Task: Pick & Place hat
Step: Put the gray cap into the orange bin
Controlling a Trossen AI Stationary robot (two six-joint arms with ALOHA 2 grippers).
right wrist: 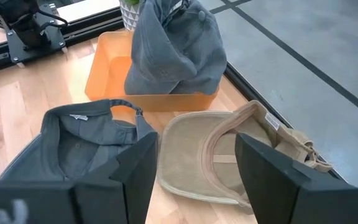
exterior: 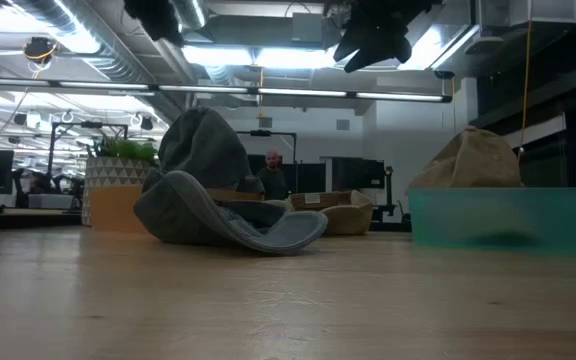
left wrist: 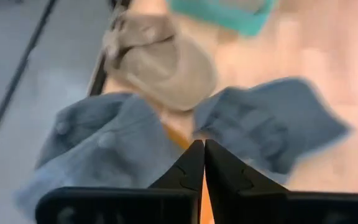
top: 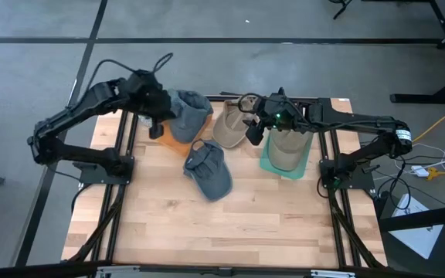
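A potted plant [exterior: 120,150] stands at the wooden surface's [top: 207,224] far edge. Beyond that edge, a person [exterior: 274,172] shows in the room.

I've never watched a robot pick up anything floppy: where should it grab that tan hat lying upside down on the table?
Probably by the upturned rim of the tan hat, coming straight down from above. It lies crown-down with its hollow facing up, so the edge gives two fingers a thin wall to pinch. The open right hand hangs high above it.
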